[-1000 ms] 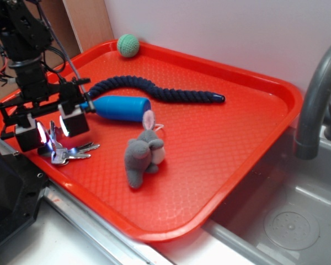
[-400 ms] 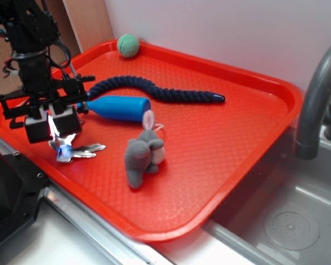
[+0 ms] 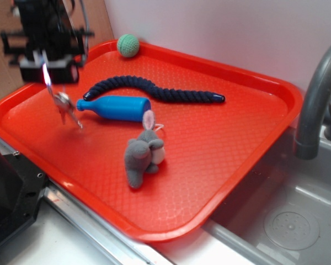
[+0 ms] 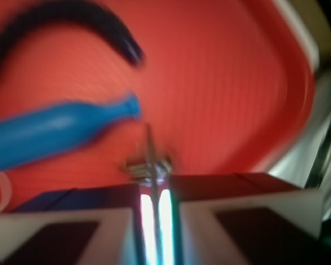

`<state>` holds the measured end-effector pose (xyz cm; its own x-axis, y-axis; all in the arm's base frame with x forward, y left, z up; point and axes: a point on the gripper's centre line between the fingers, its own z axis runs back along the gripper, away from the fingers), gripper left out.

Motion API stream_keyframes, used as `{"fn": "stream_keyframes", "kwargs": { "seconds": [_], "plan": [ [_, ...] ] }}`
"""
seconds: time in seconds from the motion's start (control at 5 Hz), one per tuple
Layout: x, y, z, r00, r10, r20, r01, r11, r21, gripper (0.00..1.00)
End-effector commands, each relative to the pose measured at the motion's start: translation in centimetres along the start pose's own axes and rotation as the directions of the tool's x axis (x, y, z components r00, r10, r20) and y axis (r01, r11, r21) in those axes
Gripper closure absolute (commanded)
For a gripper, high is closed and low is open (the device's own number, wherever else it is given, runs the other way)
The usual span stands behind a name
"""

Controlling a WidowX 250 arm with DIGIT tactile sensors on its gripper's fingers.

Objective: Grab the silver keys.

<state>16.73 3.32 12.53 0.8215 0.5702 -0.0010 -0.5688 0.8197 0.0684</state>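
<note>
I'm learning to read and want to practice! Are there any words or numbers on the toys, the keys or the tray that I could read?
None: no words or numbers can be read in either view.
Blue bottle: plain, no label showing.
Silver keys, hanging from the gripper: too small and blurred to tell if anything is stamped on them.
Red tray, grey bunny, green ball and dark rope: no writing.

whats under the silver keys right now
Only bare red tray: the silver keys hang from the shut claw, clear of the floor. Nothing lies beneath them; the blue bottle is beside them.
</note>
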Motion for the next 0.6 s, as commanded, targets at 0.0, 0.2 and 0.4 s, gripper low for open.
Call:
{"fn": "stream_keyframes", "kwargs": {
  "seconds": [0.0, 0.2, 0.4],
  "plan": [
    [0.0, 0.5, 11.7, 0.854, -0.453, 0.256, 0.454, 0.889, 0.058, 1.0],
    [0.2, -0.4, 13.0, 0.713, -0.649, 0.266, 0.659, 0.749, 0.063, 1.0],
    [-0.4, -1.5, 12.3, 0.628, -0.735, 0.254, 0.75, 0.659, 0.052, 1.0]
  ]
}}
